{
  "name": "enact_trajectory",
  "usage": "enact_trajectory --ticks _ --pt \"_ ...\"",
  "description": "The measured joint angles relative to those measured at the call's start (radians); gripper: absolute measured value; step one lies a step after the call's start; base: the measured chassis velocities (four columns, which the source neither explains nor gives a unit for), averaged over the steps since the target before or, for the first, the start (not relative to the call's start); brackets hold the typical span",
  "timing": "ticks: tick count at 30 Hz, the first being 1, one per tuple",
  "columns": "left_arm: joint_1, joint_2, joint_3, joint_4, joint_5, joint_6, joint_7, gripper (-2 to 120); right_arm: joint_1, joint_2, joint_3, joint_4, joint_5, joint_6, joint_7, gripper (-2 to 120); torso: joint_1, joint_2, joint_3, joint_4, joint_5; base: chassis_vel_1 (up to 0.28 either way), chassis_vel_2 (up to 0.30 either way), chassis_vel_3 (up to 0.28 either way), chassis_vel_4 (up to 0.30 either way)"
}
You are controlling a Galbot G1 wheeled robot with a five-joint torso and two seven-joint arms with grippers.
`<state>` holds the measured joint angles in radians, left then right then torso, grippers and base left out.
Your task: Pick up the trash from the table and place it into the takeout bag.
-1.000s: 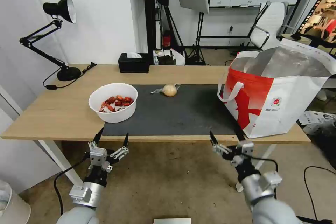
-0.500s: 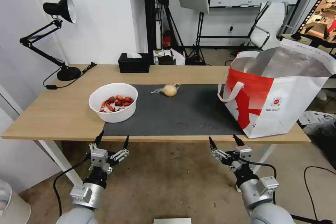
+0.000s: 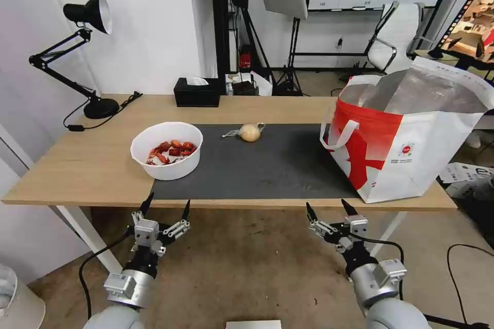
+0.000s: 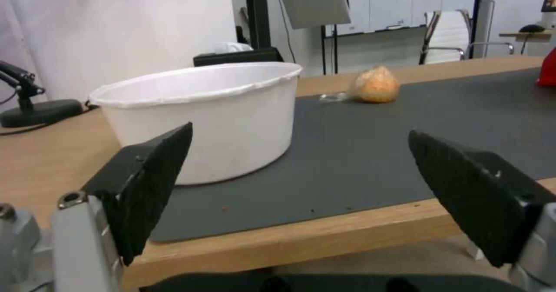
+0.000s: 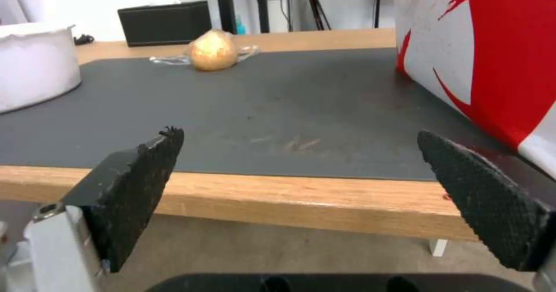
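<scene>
You had the table (image 3: 92,164) in front of you, a long light-wood top on white legs with a dark grey mat (image 3: 267,164) covering its middle. At its right end stood the bag (image 3: 411,149), a big boxy white-and-red tote with silver foil lining, white strap handles and a small round logo, open at the top and resting partly on the mat's right edge. The bowl (image 3: 167,157), white and round with red shells inside, sat on the mat's left edge, half on the bare wood. The knotted clear bag (image 3: 248,132) with its tan lump lay near the far edge of the mat, between the bowl and the tote and well apart from both. Behind them a black tissue box (image 3: 196,92) stood at the back of the table, and a black desk lamp (image 3: 85,56) stood at the far left corner. Beyond the table you could see a white wall, dark stands and a white office chair (image 3: 399,36). Your left gripper (image 3: 165,205) was held just short of the table's near edge, a little above the table top, in front of the bowl, fingers spread wide and empty. Your right gripper (image 3: 329,209) was likewise held just short of the near edge, by the tote's near corner, also wide and empty.
</scene>
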<state>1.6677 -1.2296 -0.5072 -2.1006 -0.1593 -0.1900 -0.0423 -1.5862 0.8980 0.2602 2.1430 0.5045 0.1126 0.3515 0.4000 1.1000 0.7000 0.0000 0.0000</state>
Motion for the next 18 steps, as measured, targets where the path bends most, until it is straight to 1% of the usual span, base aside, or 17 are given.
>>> enact_trajectory --ticks 12,18 --pt "0.006 -0.001 0.001 0.0 0.007 0.0 0.001 100 0.012 -0.004 -0.004 -0.009 0.015 0.007 -0.033 100 0.0 0.0 0.0 -0.0003 0.0 0.0 0.0 0.0 0.0" --pt "-0.007 0.008 0.007 0.006 0.005 -0.001 0.002 100 0.117 -0.05 -0.033 -0.031 0.105 0.008 -0.111 100 0.0 0.0 0.0 -0.0001 0.0001 0.0 0.0 0.0 0.0"
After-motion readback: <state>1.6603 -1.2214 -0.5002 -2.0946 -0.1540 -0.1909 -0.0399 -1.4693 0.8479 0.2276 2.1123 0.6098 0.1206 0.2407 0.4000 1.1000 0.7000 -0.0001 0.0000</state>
